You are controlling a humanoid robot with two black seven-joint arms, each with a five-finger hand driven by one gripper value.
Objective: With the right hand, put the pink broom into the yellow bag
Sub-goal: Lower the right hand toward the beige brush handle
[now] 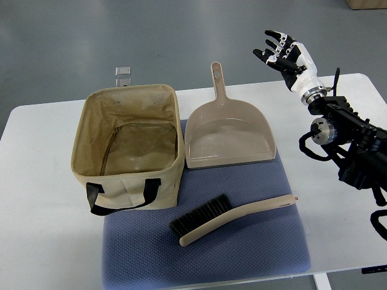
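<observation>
The pink broom (233, 219) lies flat on the blue mat (242, 254), bristles toward the yellow bag (128, 151), which stands open and empty just left of the mat's upper corner. A dustpan (228, 136) rests at the mat's far edge. The right hand (284, 52) is raised well beyond the mat, fingers spread, holding nothing.

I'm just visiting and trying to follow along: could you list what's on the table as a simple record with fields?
broom: lying flat on the blue mat, bristles to the left, untouched
bag: open, upright, empty, left of the dustpan
dustpan: on the mat's far edge, handle pointing away
right hand: raised beyond the table's far right, fingers spread, holding nothing
left hand: not in view
</observation>
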